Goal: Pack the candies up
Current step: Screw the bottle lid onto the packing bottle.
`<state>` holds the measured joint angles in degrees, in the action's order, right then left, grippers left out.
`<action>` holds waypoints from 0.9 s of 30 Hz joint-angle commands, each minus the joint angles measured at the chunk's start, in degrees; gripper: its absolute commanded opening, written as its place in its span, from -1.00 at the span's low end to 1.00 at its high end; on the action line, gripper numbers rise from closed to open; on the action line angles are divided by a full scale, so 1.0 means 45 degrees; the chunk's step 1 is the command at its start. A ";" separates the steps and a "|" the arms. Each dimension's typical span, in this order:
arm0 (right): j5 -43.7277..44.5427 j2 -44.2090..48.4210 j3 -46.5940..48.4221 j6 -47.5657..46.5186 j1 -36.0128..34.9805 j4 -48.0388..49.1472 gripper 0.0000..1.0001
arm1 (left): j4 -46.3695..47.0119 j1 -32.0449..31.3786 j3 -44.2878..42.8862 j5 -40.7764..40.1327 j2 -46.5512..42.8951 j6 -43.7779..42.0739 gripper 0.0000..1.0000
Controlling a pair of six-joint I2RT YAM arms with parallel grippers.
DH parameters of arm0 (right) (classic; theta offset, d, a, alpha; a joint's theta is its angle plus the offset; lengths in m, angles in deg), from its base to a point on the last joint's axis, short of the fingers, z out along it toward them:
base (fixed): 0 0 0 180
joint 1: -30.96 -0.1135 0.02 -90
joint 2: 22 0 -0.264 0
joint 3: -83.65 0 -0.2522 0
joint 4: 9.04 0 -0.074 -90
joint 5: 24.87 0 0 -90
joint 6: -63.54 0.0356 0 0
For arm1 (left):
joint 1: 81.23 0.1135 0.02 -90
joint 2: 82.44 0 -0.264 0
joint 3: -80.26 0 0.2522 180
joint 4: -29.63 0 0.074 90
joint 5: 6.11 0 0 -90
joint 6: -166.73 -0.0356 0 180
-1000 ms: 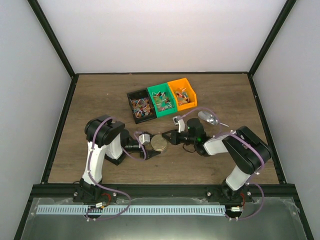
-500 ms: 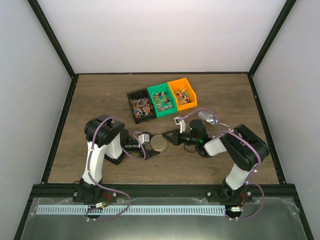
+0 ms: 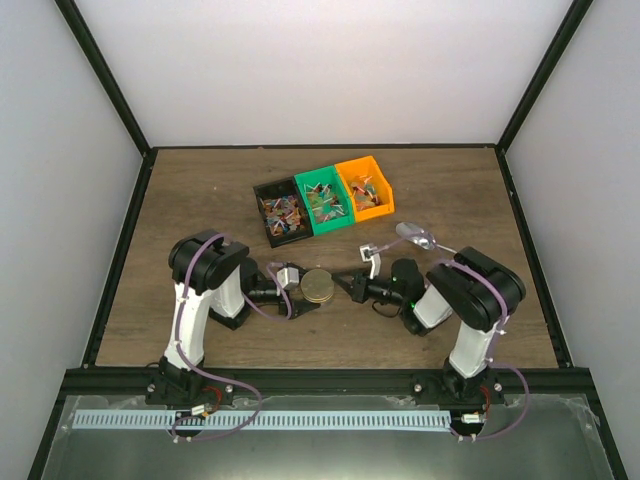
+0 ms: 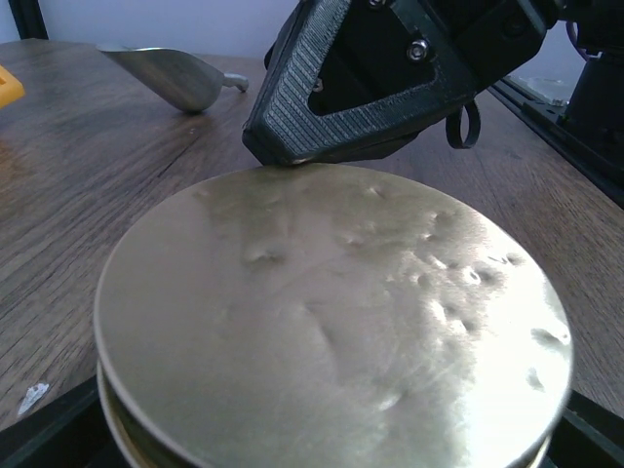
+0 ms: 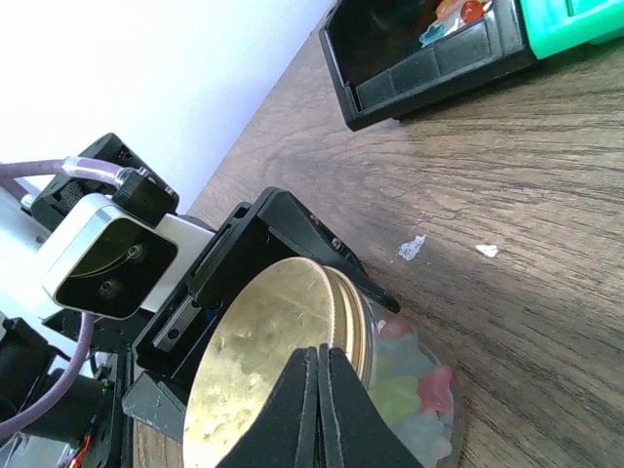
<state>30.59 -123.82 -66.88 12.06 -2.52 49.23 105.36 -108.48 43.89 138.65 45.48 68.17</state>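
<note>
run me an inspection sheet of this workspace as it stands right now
surface: wooden table, with small white scraps near the jar
job's things: candies in the black bin, green bin and orange bin; more inside the jar under its round lid
clutter: metal scoop lying right of the bins
grippers: left claw closed around the jar; right claw shut, tips at the lid's edge
cables: purple cable looped along each arm, apart from the bins
surroundings: white walls and black frame; nothing else seen
</note>
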 commanded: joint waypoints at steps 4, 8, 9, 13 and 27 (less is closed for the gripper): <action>-0.3655 -0.1036 -0.1874 0.1100 -0.2210 0.0789 -0.98 | 0.2671 0.0381 0.0943 -0.3345 0.2746 0.2957 0.71; -0.3382 -0.0722 -0.2391 0.1185 -0.2211 0.1115 -0.99 | 0.2671 0.0393 0.0959 -0.3218 0.2731 0.2939 0.71; -0.3320 -0.0548 -0.2449 0.1185 -0.2210 0.1068 -0.99 | 0.2676 0.0391 0.0962 -0.3196 0.2727 0.2915 0.71; -0.2794 0.0486 -0.2370 0.0994 -0.1952 0.0048 -0.98 | 0.2672 0.0390 0.1119 -0.2937 0.2620 0.2643 0.71; -0.1339 0.2411 0.0642 -0.0564 0.0718 -0.5187 -0.62 | 0.2691 0.0393 0.1437 -0.1793 0.2849 0.1785 0.72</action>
<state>22.72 -112.91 -68.13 13.11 -1.36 33.23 105.34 -108.54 43.91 137.82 45.48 68.21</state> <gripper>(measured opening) 0.188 0.865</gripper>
